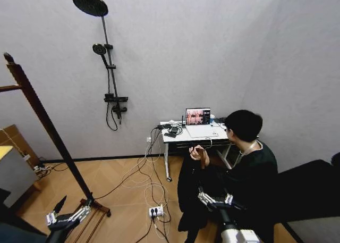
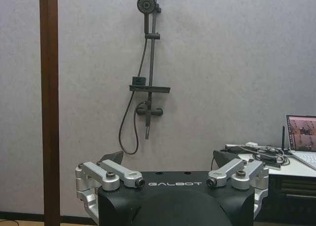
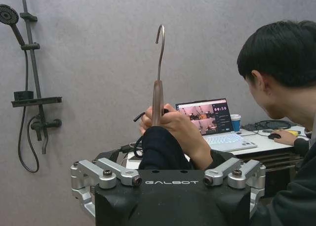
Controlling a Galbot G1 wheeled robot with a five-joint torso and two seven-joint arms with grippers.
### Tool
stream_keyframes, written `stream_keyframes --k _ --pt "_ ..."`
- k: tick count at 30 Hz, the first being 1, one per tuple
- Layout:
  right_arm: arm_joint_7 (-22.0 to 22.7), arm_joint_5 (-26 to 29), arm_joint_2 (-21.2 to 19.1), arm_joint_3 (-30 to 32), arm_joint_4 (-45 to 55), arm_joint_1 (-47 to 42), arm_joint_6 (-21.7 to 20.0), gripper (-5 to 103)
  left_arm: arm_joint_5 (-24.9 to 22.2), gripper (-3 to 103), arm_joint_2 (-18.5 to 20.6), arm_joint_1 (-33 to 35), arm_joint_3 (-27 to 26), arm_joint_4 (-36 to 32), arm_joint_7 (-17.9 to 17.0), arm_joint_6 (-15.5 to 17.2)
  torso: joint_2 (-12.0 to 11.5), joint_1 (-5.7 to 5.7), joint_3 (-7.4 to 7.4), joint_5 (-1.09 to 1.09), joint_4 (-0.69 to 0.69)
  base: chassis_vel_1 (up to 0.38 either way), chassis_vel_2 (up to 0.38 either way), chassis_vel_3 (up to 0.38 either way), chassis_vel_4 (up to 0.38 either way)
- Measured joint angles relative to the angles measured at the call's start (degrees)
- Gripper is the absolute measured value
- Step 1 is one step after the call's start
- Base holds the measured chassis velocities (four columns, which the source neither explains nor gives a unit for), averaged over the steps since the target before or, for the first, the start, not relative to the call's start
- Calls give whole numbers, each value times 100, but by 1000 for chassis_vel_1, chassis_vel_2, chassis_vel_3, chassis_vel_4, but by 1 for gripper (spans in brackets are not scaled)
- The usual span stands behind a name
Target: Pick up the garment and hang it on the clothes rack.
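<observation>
A seated person's hand point(image 3: 174, 128) holds up the garment point(image 1: 188, 192), black fabric on a wooden hanger point(image 3: 157, 101) with a metal hook. My right gripper point(image 1: 215, 199) is open right in front of the garment's top point(image 3: 157, 149), just under that hand, and is not gripping it. The clothes rack point(image 1: 48, 126) is a dark wooden post leaning up at the left, with a slatted base point(image 1: 91, 217). Its post point(image 2: 49, 107) also stands in the left wrist view. My left gripper point(image 1: 64, 214) hangs open and empty by the rack's base.
A white desk point(image 1: 192, 135) with a laptop point(image 1: 197, 116) and cables stands against the wall behind the person. A power strip point(image 1: 155, 211) and cords lie on the wooden floor. A black shower fitting point(image 1: 109, 67) is on the wall. A cardboard box point(image 1: 15, 142) stands at far left.
</observation>
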Motion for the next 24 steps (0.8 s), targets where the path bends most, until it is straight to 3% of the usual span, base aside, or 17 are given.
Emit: stream_keyframes --k 24 --pt "0 0 0 0 0 -2 0 100 0 100 0 1 0 0 0 0 3 -8 -2 0 0 6 -7 -6 5"
